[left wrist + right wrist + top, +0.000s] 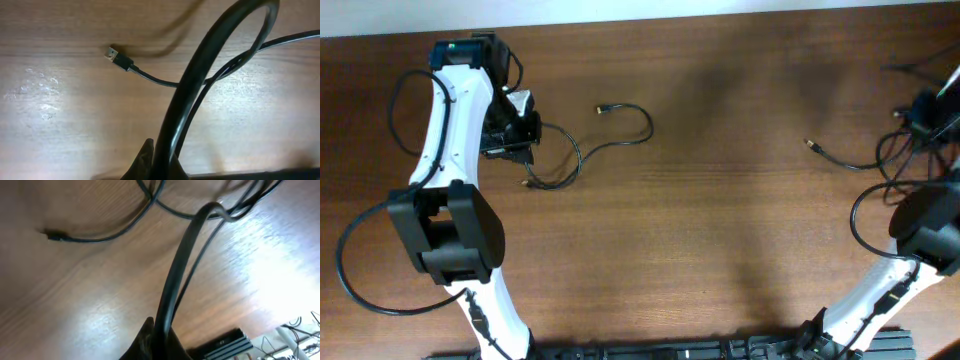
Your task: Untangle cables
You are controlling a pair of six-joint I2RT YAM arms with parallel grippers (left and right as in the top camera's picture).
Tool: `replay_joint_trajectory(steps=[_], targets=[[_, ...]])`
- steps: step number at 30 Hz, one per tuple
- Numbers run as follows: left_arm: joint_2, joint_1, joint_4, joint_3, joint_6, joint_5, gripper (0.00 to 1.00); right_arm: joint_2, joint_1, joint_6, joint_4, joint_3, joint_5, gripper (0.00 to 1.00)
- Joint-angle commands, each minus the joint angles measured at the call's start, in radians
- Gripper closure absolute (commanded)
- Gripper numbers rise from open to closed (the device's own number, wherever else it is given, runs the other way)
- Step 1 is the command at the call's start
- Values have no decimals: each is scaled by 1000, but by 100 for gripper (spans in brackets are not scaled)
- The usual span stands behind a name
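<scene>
One thin black cable (620, 143) lies in loose loops at the table's back left, with one plug (603, 109) to the right and another end (528, 183) below. My left gripper (515, 135) is shut on it. In the left wrist view the cable (200, 65) rises from the jaws (162, 162), and its metal plug (112, 54) lies flat on the wood. A second black cable (840, 160) lies at the right edge with its plug (810, 145) pointing left. My right gripper (925, 122) is shut on it. In the right wrist view the cable (177, 275) rises from the jaws (160, 342), and its plug (50, 235) lies on the wood.
The two cables lie far apart on the brown wooden table (720, 220). A black rail (720, 350) runs along the front edge and also shows in the right wrist view (225, 345). Thicker arm wires loop at the left (350, 270) and right (860, 215).
</scene>
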Motion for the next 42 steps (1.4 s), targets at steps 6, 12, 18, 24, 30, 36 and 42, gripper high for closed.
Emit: replay_joint_trajectory(steps=[6,12,18,24,30,36,42], targets=[[-216,-81,-27,-37,-6,-11,100,-11,4,-75,42,-214,-17,96],[-437,-158,82,-56,-18,-7,100,-11,5,-152,85,-214,-194,6],[-444,-186,75,-170,-51,-8,100,-11,5,-238,-7,-214,-259,13],[-446,-187,151,-415,-51,1,100,-13,6,-212,-2,-350,-260,19],[-446,-233,515,-446,103,618,100,-117,83,-210,79,-484,-276,20],[-446,-364,521,-446,203,479,55,-156,304,-209,141,-484,-384,20],[-446,-437,471,-446,196,231,53,-151,576,-200,332,-484,-526,0]])
